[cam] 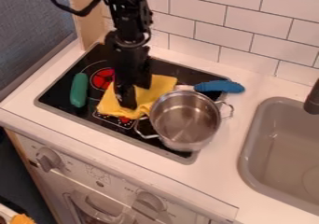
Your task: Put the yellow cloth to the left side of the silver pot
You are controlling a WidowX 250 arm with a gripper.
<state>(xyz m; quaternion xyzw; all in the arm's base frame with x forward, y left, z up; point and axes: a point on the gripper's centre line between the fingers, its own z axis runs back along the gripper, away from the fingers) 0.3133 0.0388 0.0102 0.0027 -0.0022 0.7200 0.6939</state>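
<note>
1 yellow cloth (112,106) lies beneath the tool (132,98); whether that is wide or narrow, I cannot tell.

We lose part of the yellow cloth (112,105) behind the pincer (132,98). Silver pot (177,143) covers some stovetop (59,91). Right edge crops sink (248,157) and tap (313,99); top edge crops arm (126,17). Orange item (22,219), bottom-left: cropped, we can't ID it. Oven-front markings (98,173) too small.
</note>
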